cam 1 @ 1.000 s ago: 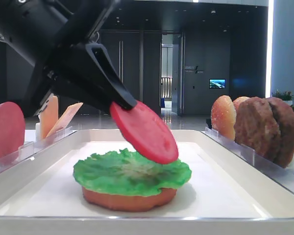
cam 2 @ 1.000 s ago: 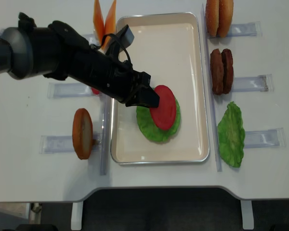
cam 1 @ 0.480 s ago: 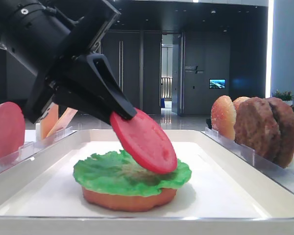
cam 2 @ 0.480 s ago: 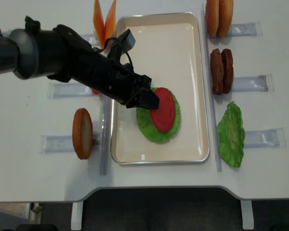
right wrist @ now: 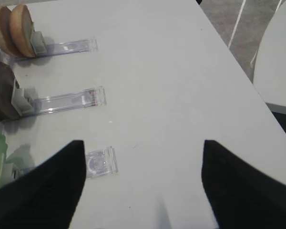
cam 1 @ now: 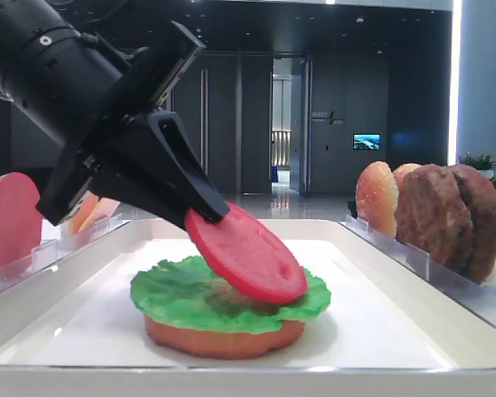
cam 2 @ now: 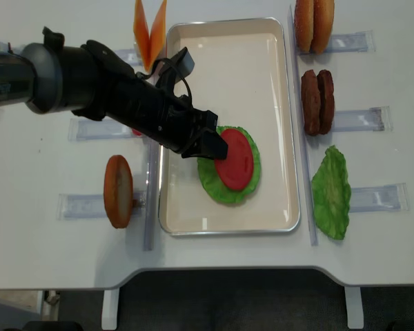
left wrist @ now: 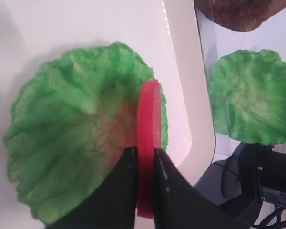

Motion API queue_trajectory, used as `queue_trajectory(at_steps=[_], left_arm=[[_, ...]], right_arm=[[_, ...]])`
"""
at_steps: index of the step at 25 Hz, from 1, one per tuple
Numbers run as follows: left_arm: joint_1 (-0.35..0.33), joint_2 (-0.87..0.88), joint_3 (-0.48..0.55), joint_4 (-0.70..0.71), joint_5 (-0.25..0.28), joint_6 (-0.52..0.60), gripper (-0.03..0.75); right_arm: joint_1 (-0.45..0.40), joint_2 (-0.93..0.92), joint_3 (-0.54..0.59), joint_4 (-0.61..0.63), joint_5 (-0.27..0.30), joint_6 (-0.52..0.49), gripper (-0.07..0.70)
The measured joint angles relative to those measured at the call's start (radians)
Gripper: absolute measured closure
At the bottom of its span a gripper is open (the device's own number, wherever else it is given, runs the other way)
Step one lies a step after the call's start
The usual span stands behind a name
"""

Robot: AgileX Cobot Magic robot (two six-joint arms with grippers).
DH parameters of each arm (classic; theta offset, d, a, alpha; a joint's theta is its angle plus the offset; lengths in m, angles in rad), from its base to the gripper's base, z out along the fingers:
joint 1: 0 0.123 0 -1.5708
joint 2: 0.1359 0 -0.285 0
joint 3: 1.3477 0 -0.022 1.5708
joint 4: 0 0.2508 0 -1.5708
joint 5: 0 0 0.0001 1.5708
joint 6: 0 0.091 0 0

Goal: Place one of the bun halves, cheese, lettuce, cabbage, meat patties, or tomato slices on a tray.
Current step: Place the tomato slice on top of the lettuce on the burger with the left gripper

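Note:
My left gripper (cam 2: 217, 145) is shut on the edge of a red tomato slice (cam 2: 236, 160), held tilted over the white tray (cam 2: 221, 69). The slice's (cam 1: 248, 252) lower edge rests on a green lettuce (cam 1: 182, 294) that lies on a flat bun half (cam 1: 223, 337) in the tray's middle. The left wrist view has the slice (left wrist: 148, 119) edge-on between the two black fingers (left wrist: 126, 181), above the lettuce (left wrist: 71, 143). My right gripper (right wrist: 140, 186) is open over bare table with nothing between its fingers.
Right of the tray stand two bun halves (cam 2: 314, 25), dark meat patties (cam 2: 317, 101) and another lettuce leaf (cam 2: 331, 192) in clear holders. On the left are cheese slices (cam 2: 150, 31), a bun half (cam 2: 117, 191) and another tomato slice (cam 1: 11, 219).
My left gripper has come down and lowered the tomato slice onto the lettuce, lying flatter now. The lettuce and bun have shifted slightly to the right in the tray.

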Motion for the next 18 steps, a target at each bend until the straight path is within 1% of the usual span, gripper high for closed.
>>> queue_trajectory(at_steps=[3,5,6,8,11,13,15,18], left_arm=[[0.0,0.0,0.0,-0.002,0.0,-0.004,0.659],[0.0,0.0,0.0,-0.001,0.0,-0.016,0.624],[0.0,0.0,0.0,0.001,0.0,-0.02,0.582],[0.0,0.0,0.0,0.01,0.0,-0.036,0.473],[0.0,-0.001,0.0,0.034,0.0,-0.078,0.263],[0.0,-0.013,0.0,0.065,-0.001,-0.117,0.174],[0.0,-0.037,0.0,0.109,-0.001,-0.165,0.136],[0.0,-0.074,0.0,0.192,-0.001,-0.26,0.118]], right_arm=[[0.0,0.0,0.0,0.0,0.0,0.0,0.143],[0.0,0.0,0.0,0.0,0.0,0.0,0.143],[0.0,0.0,0.0,0.0,0.0,0.0,0.143],[0.0,0.0,0.0,0.0,0.0,0.0,0.143],[0.0,0.0,0.0,0.0,0.0,0.0,0.143],[0.0,0.0,0.0,0.0,0.0,0.0,0.143],[0.0,0.0,0.0,0.0,0.0,0.0,0.143],[0.0,0.0,0.0,0.0,0.0,0.0,0.143]])
